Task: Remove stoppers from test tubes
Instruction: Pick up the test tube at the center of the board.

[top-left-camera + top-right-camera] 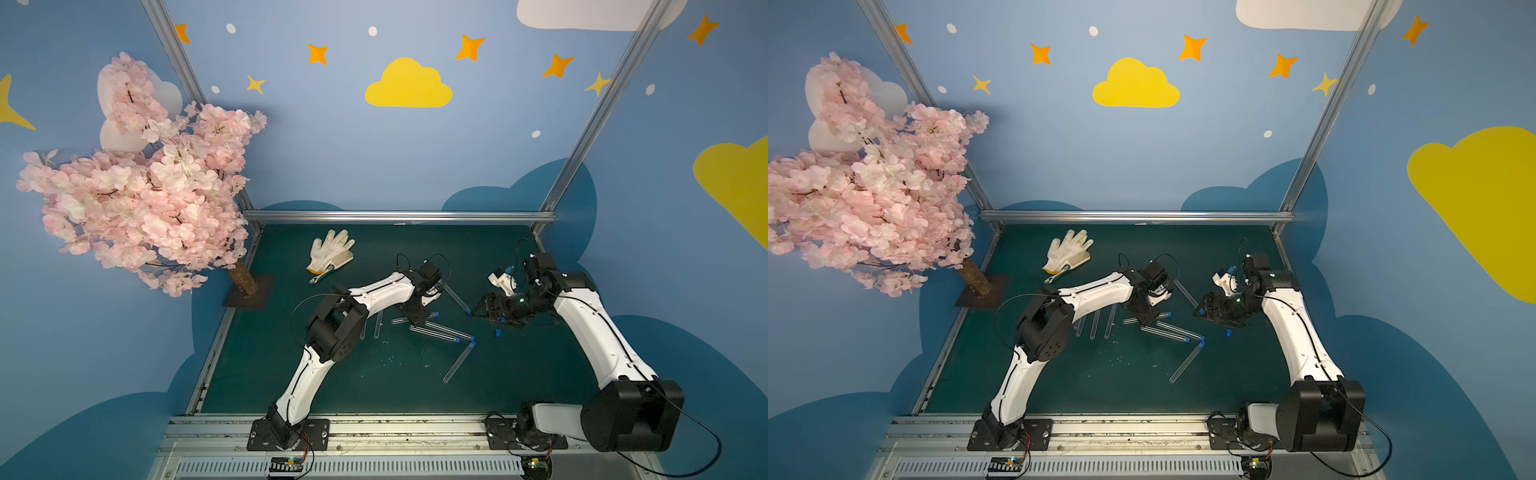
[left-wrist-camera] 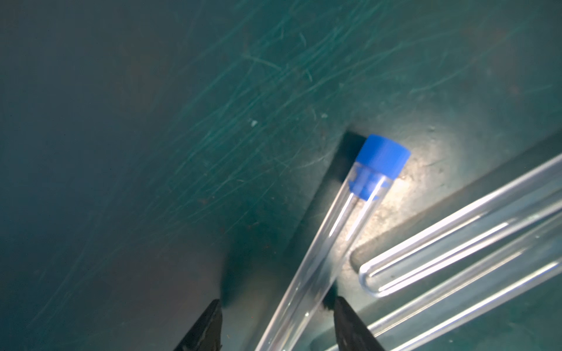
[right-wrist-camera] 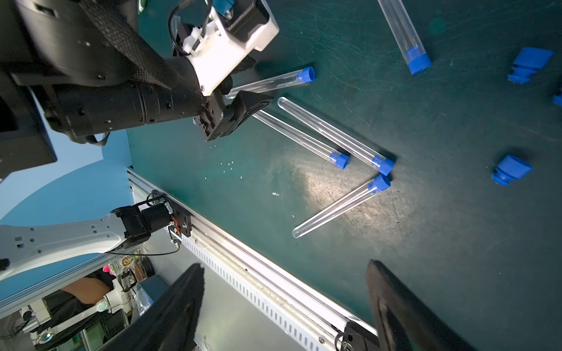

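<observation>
Here the left gripper straddles one test tube that lies on the green mat. It stands low on the tube's body, probably so that the stopper end is free for the other arm. Its jaws are half apart and do not clamp yet: a gap shows on one side. The right gripper hangs wide and empty, near loose stoppers. The tube is thin, clear and glossy; its bright-blue stopper sits fully in the mouth.

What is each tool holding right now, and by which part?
Nothing is gripped. The left tool straddles a test tube well away from its stopper, jaws apart; the right tool is open and empty.
</observation>
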`<action>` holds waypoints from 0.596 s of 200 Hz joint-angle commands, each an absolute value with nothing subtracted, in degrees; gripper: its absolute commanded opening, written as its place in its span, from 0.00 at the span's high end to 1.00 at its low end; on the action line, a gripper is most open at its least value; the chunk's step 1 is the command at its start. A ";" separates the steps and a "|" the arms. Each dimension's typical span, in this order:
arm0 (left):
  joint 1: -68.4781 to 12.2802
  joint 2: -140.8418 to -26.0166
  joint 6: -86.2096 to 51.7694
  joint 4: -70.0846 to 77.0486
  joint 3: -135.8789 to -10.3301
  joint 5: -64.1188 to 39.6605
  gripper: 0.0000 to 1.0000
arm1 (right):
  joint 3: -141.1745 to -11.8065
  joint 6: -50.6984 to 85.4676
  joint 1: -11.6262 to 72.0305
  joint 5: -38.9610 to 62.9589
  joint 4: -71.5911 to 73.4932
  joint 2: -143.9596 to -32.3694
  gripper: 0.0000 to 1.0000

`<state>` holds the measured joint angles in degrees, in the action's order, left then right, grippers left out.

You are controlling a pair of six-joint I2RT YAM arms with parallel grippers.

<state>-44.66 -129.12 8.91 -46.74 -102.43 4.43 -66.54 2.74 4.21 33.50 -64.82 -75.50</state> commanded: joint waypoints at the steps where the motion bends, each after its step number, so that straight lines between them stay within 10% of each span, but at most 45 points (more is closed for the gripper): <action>1: -44.48 -130.37 10.71 -48.03 -104.43 4.39 0.44 | -68.45 2.75 4.01 33.48 -66.51 -76.20 0.16; 119: -44.56 -132.35 12.65 -46.84 -104.41 1.15 0.57 | -70.06 2.71 3.43 32.28 -67.32 -76.05 0.19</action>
